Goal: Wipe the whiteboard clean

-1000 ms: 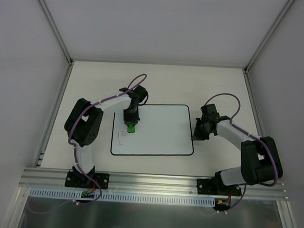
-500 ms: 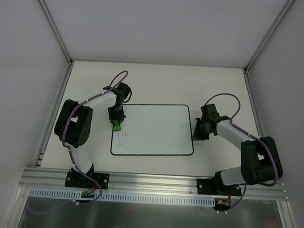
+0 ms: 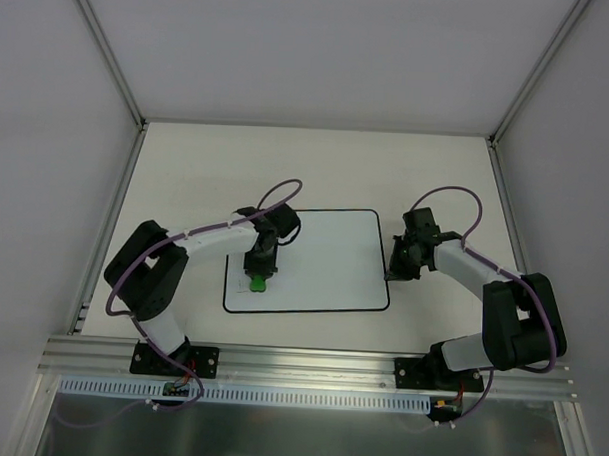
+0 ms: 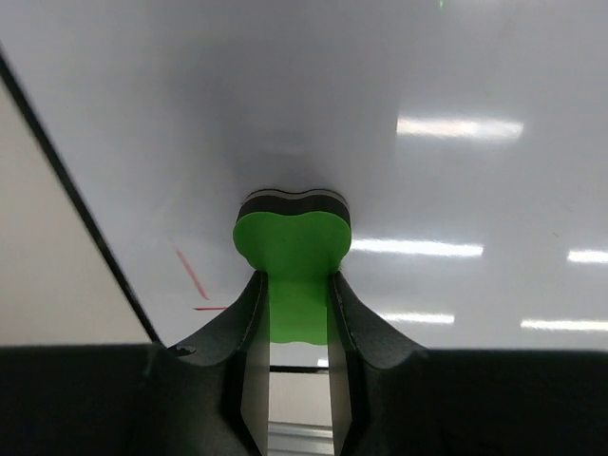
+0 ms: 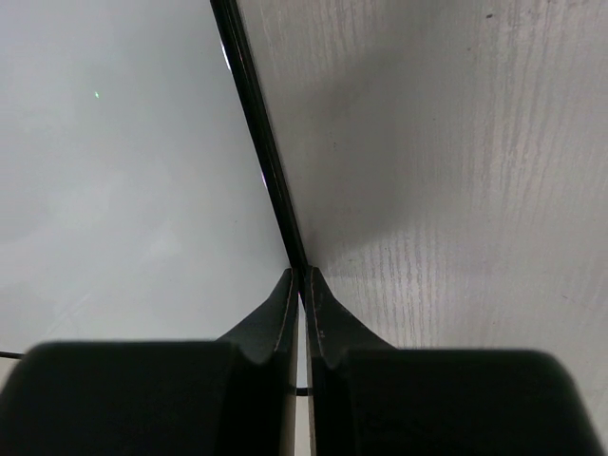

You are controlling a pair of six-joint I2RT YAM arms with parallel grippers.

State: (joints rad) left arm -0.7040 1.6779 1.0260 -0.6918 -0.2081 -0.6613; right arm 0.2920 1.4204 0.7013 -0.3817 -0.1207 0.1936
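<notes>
The whiteboard point(image 3: 328, 259) lies flat in the middle of the table, white with a thin black border. My left gripper point(image 3: 259, 276) is over its near-left part, shut on a green eraser block point(image 3: 258, 282) with a dark felt layer point(image 4: 292, 202) pressed onto the board point(image 4: 427, 190). In the left wrist view the gripper point(image 4: 296, 285) pinches the eraser point(image 4: 292, 247), and two short red strokes point(image 4: 192, 275) remain just left of it. My right gripper point(image 3: 391, 273) is shut, its tips point(image 5: 302, 277) resting on the board's black right border point(image 5: 256, 133).
The pale wood-grain table point(image 5: 456, 171) surrounds the board. White enclosure walls with metal corner posts point(image 3: 115, 71) stand on the left, back and right. An aluminium rail point(image 3: 310, 363) carrying both arm bases runs along the near edge.
The left gripper swept the eraser to the board's left edge, then back right and nearer. The red drawing at the near left has mostly gone. The right arm has not moved.
</notes>
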